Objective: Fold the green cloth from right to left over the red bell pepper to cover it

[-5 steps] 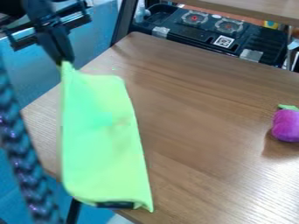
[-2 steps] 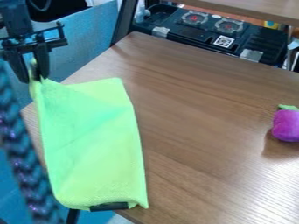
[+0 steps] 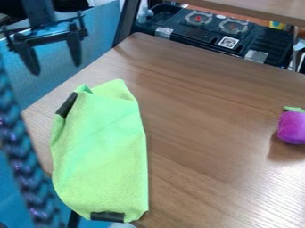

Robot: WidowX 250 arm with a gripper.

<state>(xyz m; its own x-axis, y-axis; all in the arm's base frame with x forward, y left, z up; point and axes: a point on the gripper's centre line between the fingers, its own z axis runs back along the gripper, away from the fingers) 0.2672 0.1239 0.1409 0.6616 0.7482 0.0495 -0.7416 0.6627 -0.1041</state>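
At the upper left my gripper (image 3: 58, 67) hangs open with nothing between its fingers, above and just behind the cloth. The bright green cloth (image 3: 104, 153) lies along the table's left side, its far-left corner folded over so that a black strip shows there. Another black strip lies at its near edge, by the table's front left edge. A purple plush toy (image 3: 292, 128) with a green top rests at the table's right side, far from the gripper.
The wooden table (image 3: 202, 111) has its left edge beside the cloth. A black toy stove (image 3: 220, 33) stands behind it, under a wooden shelf (image 3: 256, 10). A braided dark cord (image 3: 22, 164) runs down the left foreground.
The gripper had the cloth's corner pinched between its fingers; it has opened and risen clear. The cloth's raised corner has dropped and folded over. The purple toy has not moved.
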